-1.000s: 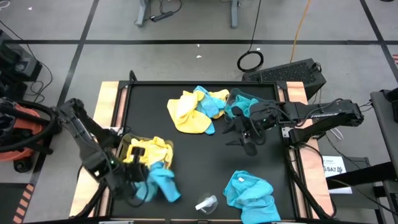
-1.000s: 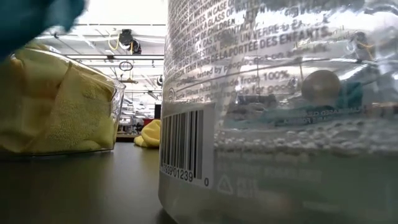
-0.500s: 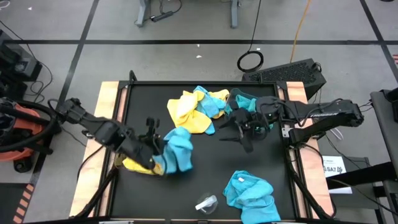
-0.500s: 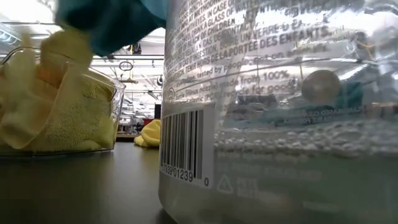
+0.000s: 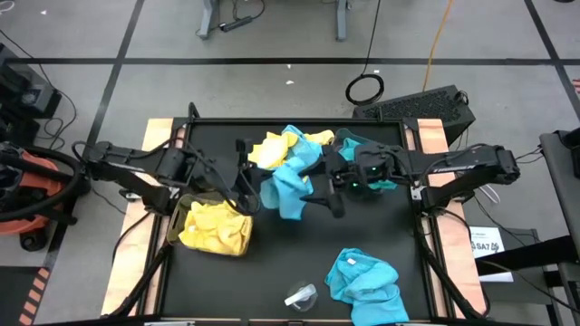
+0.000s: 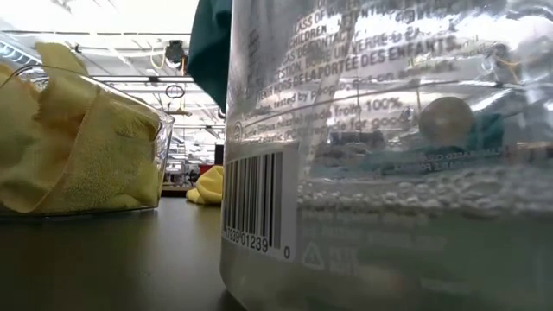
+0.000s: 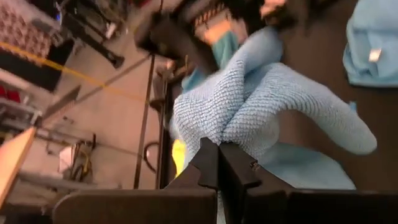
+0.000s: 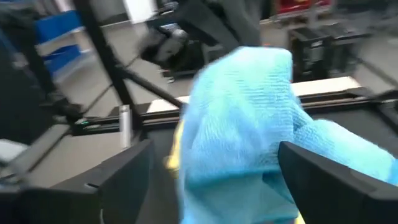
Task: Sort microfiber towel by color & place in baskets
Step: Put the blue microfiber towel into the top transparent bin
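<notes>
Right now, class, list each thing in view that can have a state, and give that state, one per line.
Left gripper: shut on the teal towel.
Teal towel: held up between both grippers.
Right gripper: open, beside the towel.
Left basket: holds yellow towels.
Right basket: holds teal towels.
Mixed towel pile: unsorted.

Clear bottle fills most of low view, cut off at top, right and bottom; hides desk beyond. Teal towel there only a dark sliver behind bottle. Basket of yellow towels cut off by left edge. From above, right claw in plain view beside hanging teal towel. Basket under blue towels too clear to trace. Right wrist view blurred by motion.
</notes>
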Robot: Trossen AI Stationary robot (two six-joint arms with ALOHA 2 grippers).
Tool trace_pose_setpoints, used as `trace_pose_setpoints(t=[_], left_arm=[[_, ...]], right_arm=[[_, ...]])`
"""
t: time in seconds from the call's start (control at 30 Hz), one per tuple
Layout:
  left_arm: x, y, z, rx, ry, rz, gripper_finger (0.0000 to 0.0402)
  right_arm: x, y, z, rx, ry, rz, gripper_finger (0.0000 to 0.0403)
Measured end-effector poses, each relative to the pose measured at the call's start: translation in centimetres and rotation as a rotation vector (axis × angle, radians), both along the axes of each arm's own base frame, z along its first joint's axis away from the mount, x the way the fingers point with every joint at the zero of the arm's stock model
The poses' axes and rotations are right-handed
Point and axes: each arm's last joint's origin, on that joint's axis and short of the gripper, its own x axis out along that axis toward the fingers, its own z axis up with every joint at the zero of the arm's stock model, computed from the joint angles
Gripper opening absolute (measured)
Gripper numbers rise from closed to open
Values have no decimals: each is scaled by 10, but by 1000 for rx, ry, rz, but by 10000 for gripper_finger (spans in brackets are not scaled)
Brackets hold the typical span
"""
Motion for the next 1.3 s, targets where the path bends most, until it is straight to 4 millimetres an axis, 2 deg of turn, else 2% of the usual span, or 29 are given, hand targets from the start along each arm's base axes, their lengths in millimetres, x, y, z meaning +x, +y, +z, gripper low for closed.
trace_pose_setpoints(t=[0.23,0.5,0.67,0.77,0.87,1.17,1.3], left_arm=[[12,9,5,-11,-71,-65,0],[35,8,-1,20,-106,-136,0],[44,7,-3,45,-135,-177,0],[45,7,-3,44,-137,-180,0],[46,7,-2,44,-154,-179,0],[46,5,0,44,-178,-190,0],[46,5,1,39,-180,-184,16]], right_arm=[[12,-4,-3,-58,-57,-81,340],[25,-10,-13,-6,-43,-16,340],[31,-12,-20,8,-24,-46,318],[31,-14,-20,4,-24,-54,283],[31,-18,-21,-8,-14,-64,231],[28,-28,-25,-20,41,-82,21],[23,-29,-21,-41,42,-108,14]])
